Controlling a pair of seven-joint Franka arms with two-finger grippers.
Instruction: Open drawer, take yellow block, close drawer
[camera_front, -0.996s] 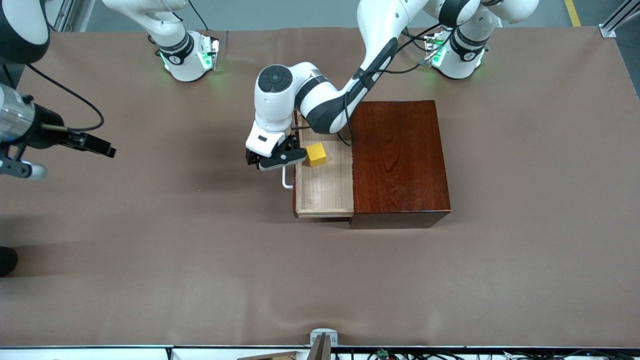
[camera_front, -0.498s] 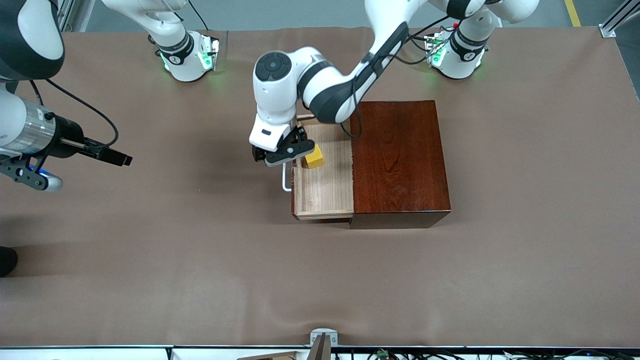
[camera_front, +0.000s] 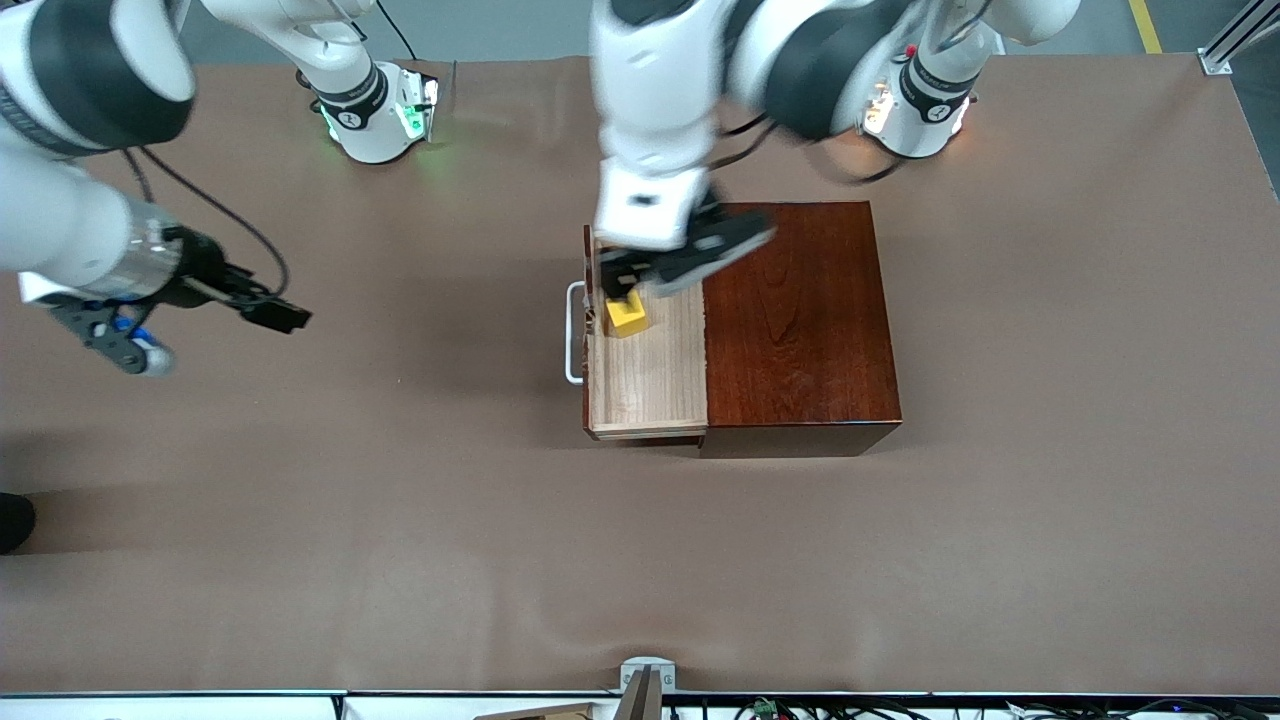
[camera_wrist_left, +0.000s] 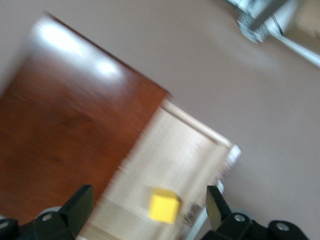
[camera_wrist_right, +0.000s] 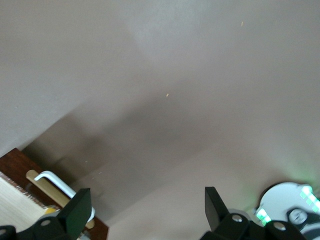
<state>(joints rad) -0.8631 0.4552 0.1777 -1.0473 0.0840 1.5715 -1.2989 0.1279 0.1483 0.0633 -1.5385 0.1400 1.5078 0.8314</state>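
My left gripper (camera_front: 640, 280) hangs above the drawer (camera_front: 650, 370), over the end of it that lies nearest to the arm bases. My two fingers (camera_wrist_left: 80, 205) stand wide apart and nothing is between them; in the left wrist view I see the open space from one fingertip to the other. The yellow block (camera_front: 627, 316) lies under me on the pale wood floor of the drawer, and in the left wrist view it (camera_wrist_left: 164, 205) shows in the gap between my two fingers but below them. I am not touching it.

The drawer is pulled out of the wooden box (camera_front: 795, 320) toward the right arm's end of the table, so that its light interior is open to see. The white handle (camera_front: 573, 332) sits on the dark front of the drawer, a little apart from my fingers, on their side toward the right arm's end. The glossy top of the box is just beside my fingers on their side toward the left arm's end.

My right gripper (camera_front: 275, 315) is up in the air over the bare brown table (camera_front: 400, 520), well apart from the drawer, at the right arm's end. Its fingers (camera_wrist_right: 77, 207) are also spread wide and hold nothing. Between those fingers, the right wrist view shows mostly table; the handle (camera_wrist_right: 60, 185) shows near one of them.
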